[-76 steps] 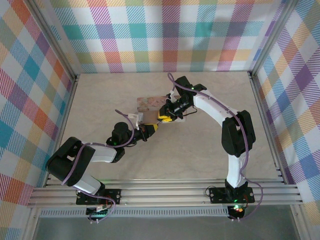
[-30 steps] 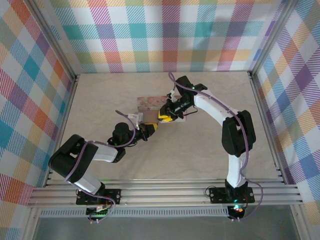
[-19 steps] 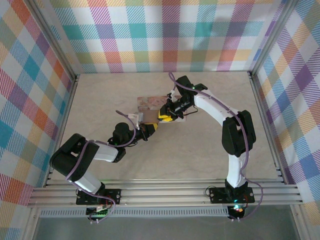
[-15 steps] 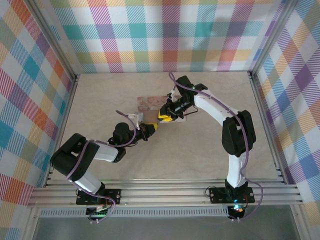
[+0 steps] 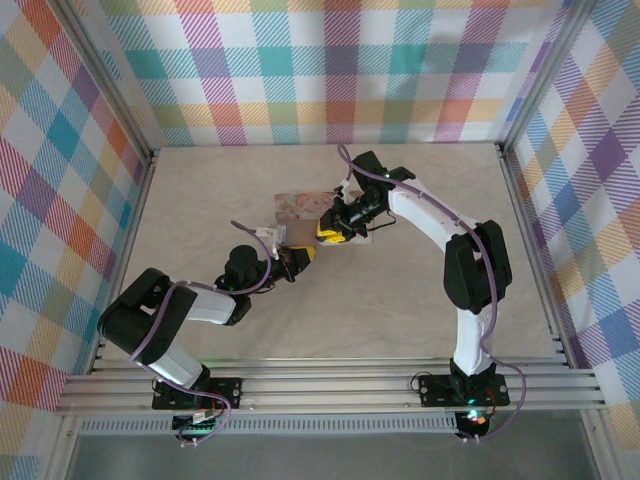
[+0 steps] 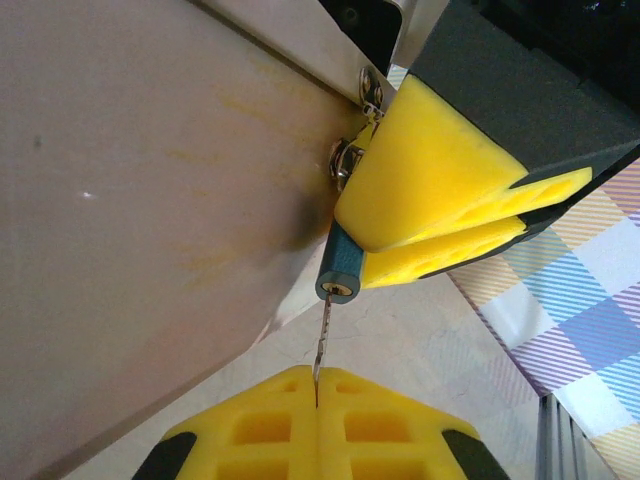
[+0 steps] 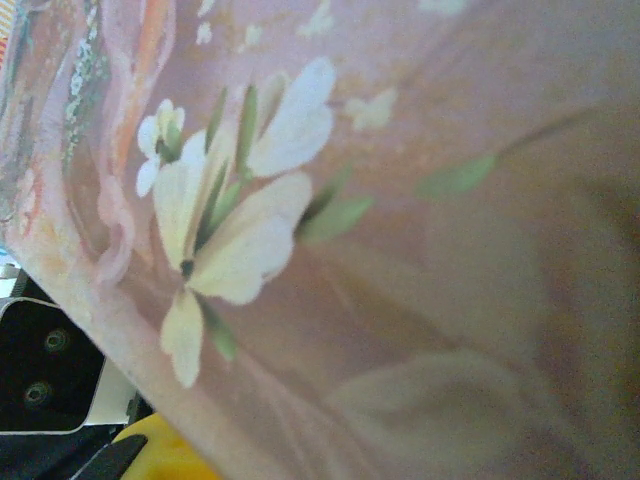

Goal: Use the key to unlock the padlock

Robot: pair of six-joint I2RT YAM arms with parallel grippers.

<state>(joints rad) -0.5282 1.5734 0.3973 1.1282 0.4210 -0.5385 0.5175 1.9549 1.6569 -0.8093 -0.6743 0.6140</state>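
left pincer: at the bottom centre of the left wrist view, the left gripper [image 6: 316, 378] is pinched shut on the key [image 6: 321, 340], a thin grey sliver rising from the seam between its fingers.
right pincer: right of centre, the right gripper [image 6: 372, 245] is clamped on the padlock [image 6: 339, 268], whose keyhole end pokes out toward the lower left.
padlock: middle of the frame, just beside the edge of the pink tin [image 6: 150, 200], its blue-green body tilted.
key tip: meets the keyhole face a little left of its centre; whether it has entered cannot be told.
step in hand: likely seating the key in the keyway.
doing it well: line the blade up with the padlock's long axis, nudge it right, push gently, and turn only once it is seated.
risk: a skewed push could bend the sliver or twist it in the grip.
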